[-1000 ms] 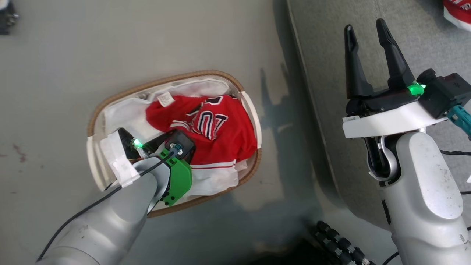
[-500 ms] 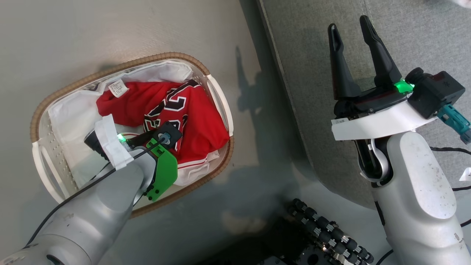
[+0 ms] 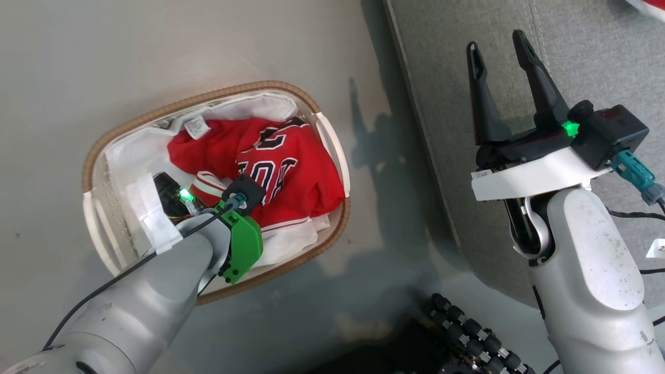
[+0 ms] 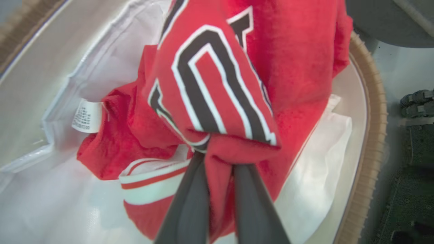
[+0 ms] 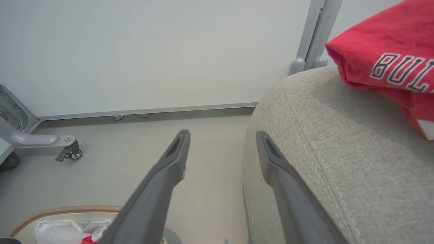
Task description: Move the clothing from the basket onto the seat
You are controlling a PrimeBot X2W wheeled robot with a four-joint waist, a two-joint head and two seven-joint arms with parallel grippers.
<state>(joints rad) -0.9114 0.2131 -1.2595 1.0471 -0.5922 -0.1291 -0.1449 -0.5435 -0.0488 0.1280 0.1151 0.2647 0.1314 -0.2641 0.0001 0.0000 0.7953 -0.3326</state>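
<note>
The basket (image 3: 208, 96) stands on the floor left of the seat (image 3: 447, 104). In it lies the clothing (image 3: 301, 176), a red garment with black-and-white numbers, on the white liner. My left wrist is dipped into the basket's near left part. In the left wrist view my left gripper (image 4: 217, 152) is shut on a bunched fold of the red garment (image 4: 217, 84), which drapes over the fingertips. My right gripper (image 3: 496, 41) hangs open over the seat's left edge, holding nothing. It also shows open in the right wrist view (image 5: 222, 135). Another red "BULLS" garment (image 5: 390, 51) lies on the seat (image 5: 322, 135).
The robot's black ribbed wheel (image 3: 467, 332) sits at the bottom between the basket and the seat. Dark cables (image 3: 634, 214) run over the seat at the right. A pale wall and a caster foot (image 5: 67, 152) stand beyond the floor.
The head camera has swung, so the whole picture has shifted. My left gripper stays in the basket, and the red cloth is more bunched around it. My right gripper stays open.
</note>
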